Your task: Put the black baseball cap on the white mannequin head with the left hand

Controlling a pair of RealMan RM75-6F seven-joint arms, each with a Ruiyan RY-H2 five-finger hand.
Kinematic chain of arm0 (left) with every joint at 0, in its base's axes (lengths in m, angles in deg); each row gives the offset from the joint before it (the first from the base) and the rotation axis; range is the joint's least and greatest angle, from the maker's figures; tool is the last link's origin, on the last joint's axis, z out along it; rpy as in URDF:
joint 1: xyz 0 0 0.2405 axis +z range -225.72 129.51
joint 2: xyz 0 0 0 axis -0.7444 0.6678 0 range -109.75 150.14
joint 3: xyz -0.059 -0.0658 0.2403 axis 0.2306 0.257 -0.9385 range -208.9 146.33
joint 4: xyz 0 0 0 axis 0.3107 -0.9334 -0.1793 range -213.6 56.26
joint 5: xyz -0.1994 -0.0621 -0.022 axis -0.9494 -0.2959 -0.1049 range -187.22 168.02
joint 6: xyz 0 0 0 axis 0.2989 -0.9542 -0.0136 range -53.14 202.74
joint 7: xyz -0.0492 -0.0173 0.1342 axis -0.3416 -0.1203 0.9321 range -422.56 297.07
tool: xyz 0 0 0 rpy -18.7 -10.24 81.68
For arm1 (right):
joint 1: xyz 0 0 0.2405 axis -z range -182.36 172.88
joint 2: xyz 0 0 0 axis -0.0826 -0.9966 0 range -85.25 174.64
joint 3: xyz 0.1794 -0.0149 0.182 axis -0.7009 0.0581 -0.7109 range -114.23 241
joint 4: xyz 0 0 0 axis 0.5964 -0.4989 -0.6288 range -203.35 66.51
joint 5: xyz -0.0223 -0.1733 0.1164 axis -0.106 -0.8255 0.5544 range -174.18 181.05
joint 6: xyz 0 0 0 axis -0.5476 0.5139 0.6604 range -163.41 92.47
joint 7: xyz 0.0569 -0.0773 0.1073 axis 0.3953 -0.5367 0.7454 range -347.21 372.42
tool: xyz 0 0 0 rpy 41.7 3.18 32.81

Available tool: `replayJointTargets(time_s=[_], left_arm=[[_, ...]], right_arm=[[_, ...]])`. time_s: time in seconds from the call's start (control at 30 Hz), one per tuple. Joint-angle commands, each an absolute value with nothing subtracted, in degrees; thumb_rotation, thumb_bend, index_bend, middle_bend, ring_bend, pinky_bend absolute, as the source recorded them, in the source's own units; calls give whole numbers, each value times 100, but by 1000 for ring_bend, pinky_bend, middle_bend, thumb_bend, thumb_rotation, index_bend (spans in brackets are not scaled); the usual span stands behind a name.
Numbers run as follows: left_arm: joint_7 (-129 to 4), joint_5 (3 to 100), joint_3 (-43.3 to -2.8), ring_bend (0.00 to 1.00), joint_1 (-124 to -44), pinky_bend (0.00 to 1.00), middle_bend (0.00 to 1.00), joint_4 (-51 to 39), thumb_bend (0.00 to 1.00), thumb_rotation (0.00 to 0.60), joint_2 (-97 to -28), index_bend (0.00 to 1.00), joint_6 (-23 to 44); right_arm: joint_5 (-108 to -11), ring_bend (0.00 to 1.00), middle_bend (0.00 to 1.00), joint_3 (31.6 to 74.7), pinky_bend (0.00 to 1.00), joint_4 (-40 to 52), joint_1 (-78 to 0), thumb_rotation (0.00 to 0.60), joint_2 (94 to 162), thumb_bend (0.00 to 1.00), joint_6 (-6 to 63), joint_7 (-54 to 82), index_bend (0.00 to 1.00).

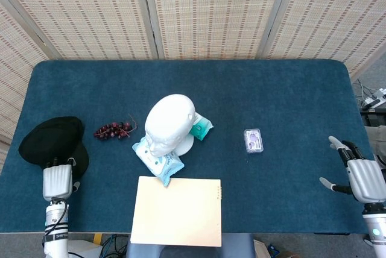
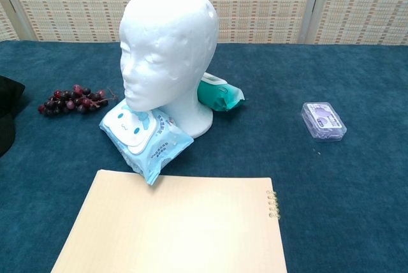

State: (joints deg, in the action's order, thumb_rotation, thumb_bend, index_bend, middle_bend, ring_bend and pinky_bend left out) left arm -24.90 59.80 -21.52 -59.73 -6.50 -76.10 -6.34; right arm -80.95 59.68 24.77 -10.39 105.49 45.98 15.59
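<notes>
The black baseball cap [image 1: 51, 140] lies flat at the table's left end; the chest view shows only its edge [image 2: 6, 117]. My left hand [image 1: 57, 181] sits just in front of it, back up, fingertips reaching the cap's near rim and holding nothing. The white mannequin head [image 1: 170, 123] stands upright mid-table, bare, large in the chest view [image 2: 167, 43], facing left there. My right hand [image 1: 363, 176] hovers at the table's right front corner with fingers spread and empty. Neither hand shows in the chest view.
A bunch of dark grapes [image 1: 113, 130] lies between cap and head. A blue wipes pack [image 1: 158, 160] and a teal pack [image 1: 201, 126] lean against the head's base. A tan spiral notebook [image 1: 177, 210] is at the front edge, a small purple box [image 1: 253, 140] to the right.
</notes>
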Motion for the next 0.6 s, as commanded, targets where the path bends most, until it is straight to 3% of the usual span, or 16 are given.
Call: replayJointTargets(time_s=[0.03,0.6], left_arm=[[-2532,5931,-2138,225,-6009,327,522,-773,23,600,-7666,407,-601],[-2768,5907,-2097,232,-6081,337,530,-1341,23,600,-7859,411,-695]], right_arm=[[-8095,145,265,5970,499,2476,-1041,600,10547,31,4592,1560,81],[-8092,145,265,5969,499,2478,-1046,600,10547,30,4586,1559,81]])
